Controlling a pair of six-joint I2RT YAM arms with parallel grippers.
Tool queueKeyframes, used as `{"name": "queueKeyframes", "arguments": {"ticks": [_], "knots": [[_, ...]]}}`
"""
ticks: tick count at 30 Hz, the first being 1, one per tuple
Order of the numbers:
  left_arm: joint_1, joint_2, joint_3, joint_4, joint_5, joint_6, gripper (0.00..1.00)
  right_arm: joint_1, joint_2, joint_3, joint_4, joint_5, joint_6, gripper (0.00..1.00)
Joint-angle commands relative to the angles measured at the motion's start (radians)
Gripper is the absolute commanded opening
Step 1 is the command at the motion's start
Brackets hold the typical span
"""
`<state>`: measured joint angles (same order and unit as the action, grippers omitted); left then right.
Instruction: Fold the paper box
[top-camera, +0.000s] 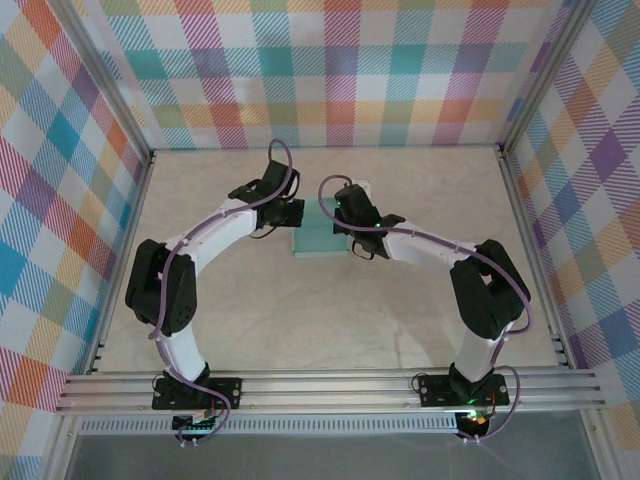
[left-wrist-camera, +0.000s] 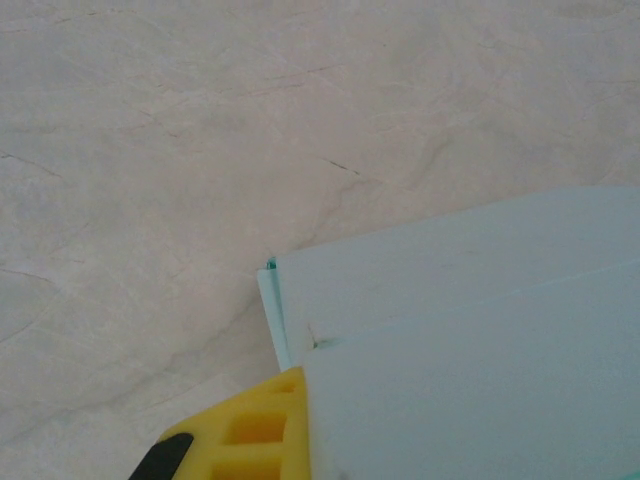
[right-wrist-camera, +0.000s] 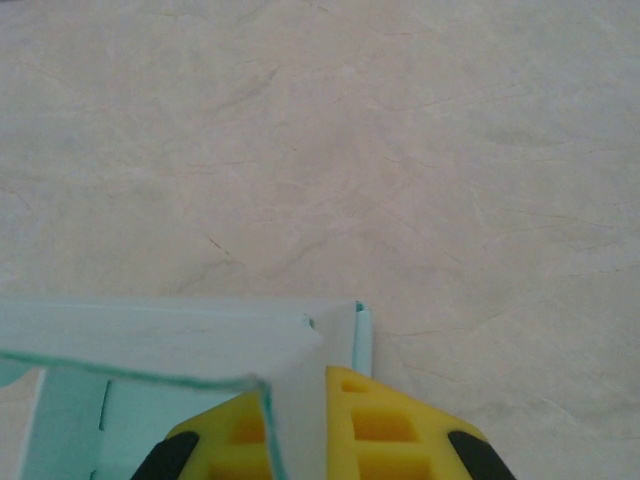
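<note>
Item 1. Checked walls (top-camera: 330, 70) in pastel plaid enclosed the cell on three sides.

Item 2. Bench (top-camera: 250, 320), pale beige with faint marble veining, bounded by aluminium rails (top-camera: 330, 388) at the near edge.

Item 3. Left arm (top-camera: 200, 250) and right arm (top-camera: 440, 250), white and black, both bent inward toward the middle of the bench.

Item 4. Paper box (top-camera: 318, 238), pale mint card, lay near the bench centre between the two arms, partly folded. The right wrist view showed one panel raised on edge above the flatter sheet.

Item 5. Left claw (top-camera: 288, 215) sat at the box's left edge. One yellow finger (left-wrist-camera: 250, 430) showed under the card, the other hidden, so I cannot tell its state.

Item 6. Right claw (top-camera: 346, 206) sat at the box's far right corner, its yellow fingers (right-wrist-camera: 380, 430) pressed together on a flap of card.
</note>
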<state>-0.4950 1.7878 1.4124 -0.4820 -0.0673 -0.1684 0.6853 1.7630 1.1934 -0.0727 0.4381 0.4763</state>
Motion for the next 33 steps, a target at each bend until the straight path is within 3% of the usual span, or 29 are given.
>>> {"name": "queueKeyframes", "arguments": {"ticks": [1, 20, 25, 33], "knots": [[-0.033, -0.029, -0.038, 0.124, -0.009, -0.018, 0.00, 0.006, -0.034, -0.054, 0.123, 0.031, 0.037, 0.00], [-0.140, -0.185, -0.430, 0.573, -0.257, -0.007, 0.00, 0.082, -0.080, -0.360, 0.475, 0.090, -0.030, 0.00], [-0.151, -0.189, -0.433, 0.516, -0.285, -0.104, 0.00, 0.091, -0.096, -0.384, 0.470, 0.097, -0.030, 0.00], [-0.195, -0.162, -0.537, 0.691, -0.345, -0.047, 0.00, 0.094, -0.055, -0.459, 0.631, 0.079, -0.089, 0.00]]}}
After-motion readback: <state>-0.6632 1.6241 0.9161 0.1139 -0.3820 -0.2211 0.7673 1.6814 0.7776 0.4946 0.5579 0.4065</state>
